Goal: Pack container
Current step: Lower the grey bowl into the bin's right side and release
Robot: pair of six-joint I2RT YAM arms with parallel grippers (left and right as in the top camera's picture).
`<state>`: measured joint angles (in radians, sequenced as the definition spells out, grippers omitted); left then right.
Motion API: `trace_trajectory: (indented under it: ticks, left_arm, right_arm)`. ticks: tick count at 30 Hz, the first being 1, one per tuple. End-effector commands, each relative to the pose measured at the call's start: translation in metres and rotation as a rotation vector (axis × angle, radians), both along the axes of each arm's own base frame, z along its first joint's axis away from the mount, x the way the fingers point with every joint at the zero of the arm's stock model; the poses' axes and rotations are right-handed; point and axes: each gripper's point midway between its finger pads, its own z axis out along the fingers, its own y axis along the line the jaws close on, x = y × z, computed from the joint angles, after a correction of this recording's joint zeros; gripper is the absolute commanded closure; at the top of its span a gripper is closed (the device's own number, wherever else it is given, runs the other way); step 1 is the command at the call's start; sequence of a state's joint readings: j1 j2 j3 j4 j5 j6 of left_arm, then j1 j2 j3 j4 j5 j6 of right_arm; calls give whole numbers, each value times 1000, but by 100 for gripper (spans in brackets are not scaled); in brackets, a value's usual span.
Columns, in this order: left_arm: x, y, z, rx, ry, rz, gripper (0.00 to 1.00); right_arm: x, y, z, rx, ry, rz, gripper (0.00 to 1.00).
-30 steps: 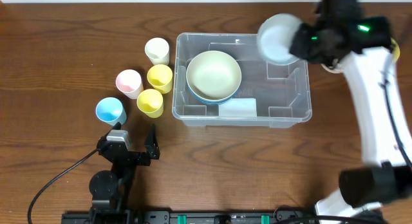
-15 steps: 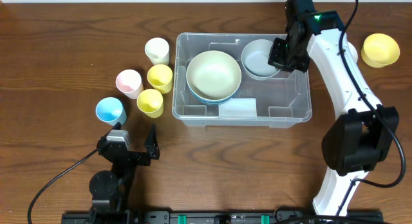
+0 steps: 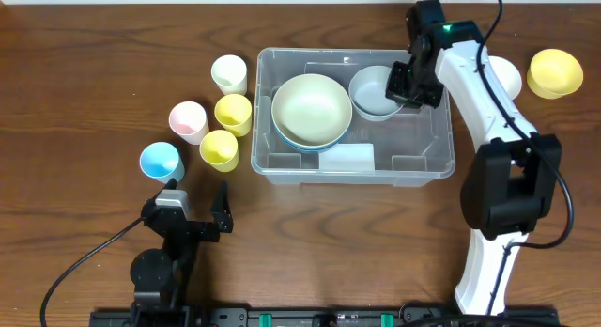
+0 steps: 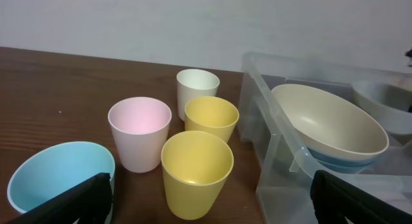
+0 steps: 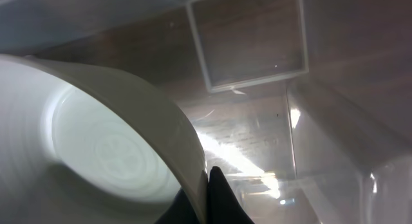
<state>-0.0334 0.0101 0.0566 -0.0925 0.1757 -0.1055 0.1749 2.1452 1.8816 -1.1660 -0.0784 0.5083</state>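
Right end effector (image 3: pixel 403 83) clenched on pale bowl (image 3: pixel 374 90), container (image 3: pixel 423 130) floor seemingly just below; placing step, so next release, lift clear.

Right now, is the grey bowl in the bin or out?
In: the grey bowl lies inside the walls of the bin, beside the stacked bowls.

Dark wooden table (image 3: pixel 84 45) carries five upright cups clustered at left: cream cup (image 3: pixel 229 74) at the back, rear yellow cup (image 3: pixel 233 114) just in front of it, pink cup (image 3: pixel 188 121) to its left, front yellow cup (image 3: pixel 219 149) close by both (contact not resolvable), and blue cup (image 3: pixel 160 162) nearest the front. Centre: cream bowl (image 3: pixel 312 106) nested in a blue bowl (image 4: pixel 338 161), with a pale grey bowl (image 3: pixel 374 90) just right of them. A yellow bowl (image 3: pixel 554 72) sits beside a white bowl at far right.
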Motion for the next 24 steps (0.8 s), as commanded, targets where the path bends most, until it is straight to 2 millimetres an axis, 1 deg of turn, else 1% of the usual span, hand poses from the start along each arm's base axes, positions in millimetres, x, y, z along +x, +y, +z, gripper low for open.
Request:
trace_trajectory:
  ticks: [1, 5, 10, 16, 21, 23, 24]
  left_arm:
    - [1, 3, -16, -2, 35, 15, 2]
    - [1, 3, -16, -2, 35, 15, 2]
    - [1, 3, -16, -3, 35, 15, 2]
    - [1, 3, -16, -2, 35, 15, 2]
    - [1, 3, -16, -2, 35, 15, 2]
    - [1, 3, -16, -2, 35, 15, 2]
    - [1, 3, -16, -2, 35, 15, 2]
  right_arm:
    - [2, -9, -5, -33, 3, -28, 96]
    - [2, -11, -8, -45, 8, -36, 94]
    - [0, -12, -16, -45, 16, -36, 87]
    - [-7, -12, -31, -49, 39, -34, 88]
    - [-7, -13, -33, -48, 37, -36, 87]
    - [-7, -14, -33, -48, 37, -38, 85]
    - [-7, -14, -33, -49, 38, -37, 81]
